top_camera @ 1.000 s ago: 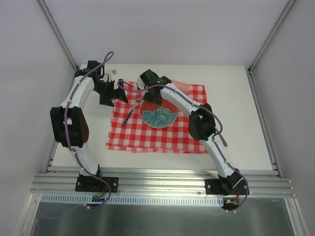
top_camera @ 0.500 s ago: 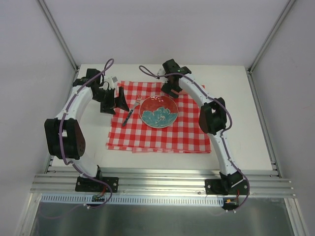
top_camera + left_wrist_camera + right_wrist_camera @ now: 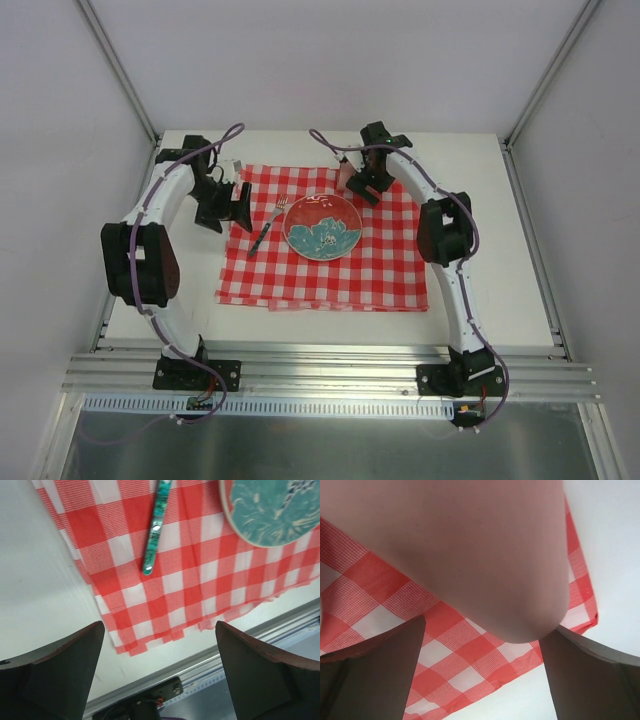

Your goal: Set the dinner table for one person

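Note:
The off-white dinner table carries a red-and-white checked cloth. On the cloth lie a red and teal plate and, left of it, a fork with a teal handle. My right gripper hovers just behind the plate's back right and is open around a smooth pink cup, which fills the top of the right wrist view between my fingers. My left gripper is open and empty over the cloth's left edge, above the fork handle and the plate.
An aluminium rail runs along the table's near edge, also in the left wrist view. White walls with metal posts enclose the table on three sides. The cloth's right corner ends on bare tabletop.
My right gripper has swung right, from the plate's back edge to behind its back right. My left gripper has drawn back a little to the left.

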Robot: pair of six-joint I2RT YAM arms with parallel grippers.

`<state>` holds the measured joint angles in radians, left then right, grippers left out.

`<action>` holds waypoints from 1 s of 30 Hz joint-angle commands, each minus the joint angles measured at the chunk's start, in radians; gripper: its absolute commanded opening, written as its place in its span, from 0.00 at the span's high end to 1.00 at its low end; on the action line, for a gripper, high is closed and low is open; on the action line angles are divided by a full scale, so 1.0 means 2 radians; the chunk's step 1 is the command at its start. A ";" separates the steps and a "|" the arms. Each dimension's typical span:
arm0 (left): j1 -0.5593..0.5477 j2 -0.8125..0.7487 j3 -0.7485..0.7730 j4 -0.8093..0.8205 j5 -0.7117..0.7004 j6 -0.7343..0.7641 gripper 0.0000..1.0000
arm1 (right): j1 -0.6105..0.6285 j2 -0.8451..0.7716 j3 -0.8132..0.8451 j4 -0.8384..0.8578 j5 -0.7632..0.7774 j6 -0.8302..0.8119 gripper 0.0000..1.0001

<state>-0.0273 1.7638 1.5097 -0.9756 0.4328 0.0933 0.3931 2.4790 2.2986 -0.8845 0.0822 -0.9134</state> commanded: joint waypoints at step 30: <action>-0.045 0.042 -0.002 -0.061 -0.134 0.075 0.03 | -0.015 -0.014 0.039 0.006 -0.252 -0.131 0.03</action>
<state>-0.1146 1.8488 1.5105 -1.0649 0.1951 0.2325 0.3420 2.4477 2.3459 -0.7876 -0.3008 -1.1538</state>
